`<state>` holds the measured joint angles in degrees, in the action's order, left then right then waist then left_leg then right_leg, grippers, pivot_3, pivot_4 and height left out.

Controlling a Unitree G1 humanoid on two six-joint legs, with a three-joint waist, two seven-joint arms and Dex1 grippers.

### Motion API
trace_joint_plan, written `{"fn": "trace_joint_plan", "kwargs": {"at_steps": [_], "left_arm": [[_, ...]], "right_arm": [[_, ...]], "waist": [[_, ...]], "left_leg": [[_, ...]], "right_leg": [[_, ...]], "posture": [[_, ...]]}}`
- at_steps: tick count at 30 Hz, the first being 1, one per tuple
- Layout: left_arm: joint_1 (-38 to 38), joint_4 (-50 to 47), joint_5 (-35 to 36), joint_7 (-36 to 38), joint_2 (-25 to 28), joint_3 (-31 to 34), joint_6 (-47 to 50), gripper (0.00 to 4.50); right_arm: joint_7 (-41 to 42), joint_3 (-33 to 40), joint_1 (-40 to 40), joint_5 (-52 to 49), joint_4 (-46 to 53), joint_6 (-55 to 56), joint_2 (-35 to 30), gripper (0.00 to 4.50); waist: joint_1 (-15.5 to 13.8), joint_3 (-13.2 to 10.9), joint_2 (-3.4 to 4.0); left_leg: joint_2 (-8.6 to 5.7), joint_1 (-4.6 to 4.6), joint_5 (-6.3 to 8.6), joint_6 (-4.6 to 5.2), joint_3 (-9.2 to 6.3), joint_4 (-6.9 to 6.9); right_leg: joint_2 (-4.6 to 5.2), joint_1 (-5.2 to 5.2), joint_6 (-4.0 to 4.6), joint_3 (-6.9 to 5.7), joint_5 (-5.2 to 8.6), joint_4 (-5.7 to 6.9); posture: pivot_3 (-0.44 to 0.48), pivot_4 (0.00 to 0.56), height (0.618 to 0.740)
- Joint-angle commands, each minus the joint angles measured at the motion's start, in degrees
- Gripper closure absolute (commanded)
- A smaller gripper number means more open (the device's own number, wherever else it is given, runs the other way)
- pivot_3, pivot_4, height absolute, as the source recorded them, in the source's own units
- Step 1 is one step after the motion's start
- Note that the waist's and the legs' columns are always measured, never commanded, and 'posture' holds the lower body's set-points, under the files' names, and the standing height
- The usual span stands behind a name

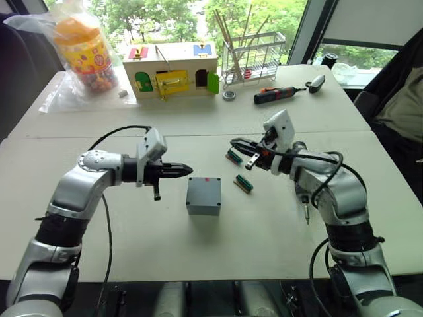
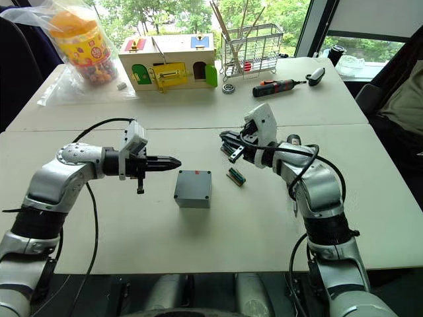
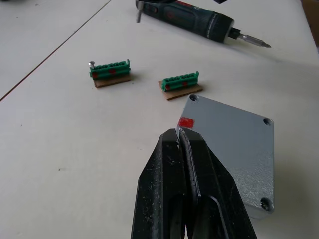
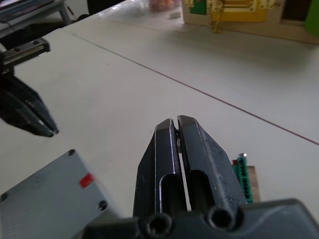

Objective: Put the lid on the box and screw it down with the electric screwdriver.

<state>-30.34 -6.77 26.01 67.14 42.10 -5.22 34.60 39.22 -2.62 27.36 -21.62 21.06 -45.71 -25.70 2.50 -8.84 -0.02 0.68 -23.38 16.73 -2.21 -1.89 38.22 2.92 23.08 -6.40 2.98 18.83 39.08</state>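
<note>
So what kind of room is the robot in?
Probably a workshop or test room, not a home. Plain white tables sit by big windows with trees outside. On them lie tools and practice things: a screwdriver, a grey box, a wooden toy house and a wire rack.

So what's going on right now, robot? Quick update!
Both grippers, left and right, shut, left one empty, right one holding a screw, above the table. Grey box between them, lid on. Electric screwdriver lying beside the right arm, untouched. Two green parts near the box.

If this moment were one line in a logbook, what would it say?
lid on box | left gripper shut, empty; right gripper shut, holding a screw | electric screwdriver on table
</note>
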Motion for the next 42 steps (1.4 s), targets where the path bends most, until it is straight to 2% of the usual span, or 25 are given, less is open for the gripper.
{"fn": "trace_joint_plan", "kwargs": {"at_steps": [1,11,40,42], "left_arm": [[1.4,-4.9,2.0,2.4,2.2,0.2,1.1,4.50],[2.4,-4.6,-0.1,1.8,2.2,-1.5,0.2,4.50],[1.4,-3.0,-1.2,0.6,0.0,-2.3,-0.5,4.50],[1.3,-3.1,-1.0,0.5,-0.2,-2.1,-0.3,4.50]], "right_arm": [[-0.1,-0.2,-1.9,-3.2,6.0,-2.0,-0.2,4.46],[-1.3,-5.0,-4.8,-1.8,4.1,0.9,0.9,4.46],[-0.7,-7.9,-5.1,0.7,-0.5,4.1,0.7,4.46],[-0.5,-8.0,-4.9,0.7,-0.5,4.0,0.5,3.90]], "waist": [[0.0,0.0,0.00],[-0.1,0.0,0.00],[-0.1,0.0,0.00],[-0.1,0.0,0.00]], "left_leg": [[0.00,0.00,0.01,0.01,0.00,0.01],[-0.06,0.05,-0.03,-0.05,0.00,0.02],[-0.06,0.05,-0.03,-0.05,-0.01,0.02],[-0.06,0.05,-0.03,-0.05,-0.01,0.02]], "right_leg": [[0.01,0.00,0.00,0.01,0.00,0.00],[-0.03,-0.01,0.01,0.01,0.01,-0.01],[-0.03,-0.01,0.01,0.01,0.01,-0.01],[-0.03,-0.01,0.01,0.01,0.00,-0.01]], "posture": [[0.000,0.150,0.736],[0.000,0.150,0.736],[0.000,0.150,0.736],[0.000,0.150,0.736]]}}
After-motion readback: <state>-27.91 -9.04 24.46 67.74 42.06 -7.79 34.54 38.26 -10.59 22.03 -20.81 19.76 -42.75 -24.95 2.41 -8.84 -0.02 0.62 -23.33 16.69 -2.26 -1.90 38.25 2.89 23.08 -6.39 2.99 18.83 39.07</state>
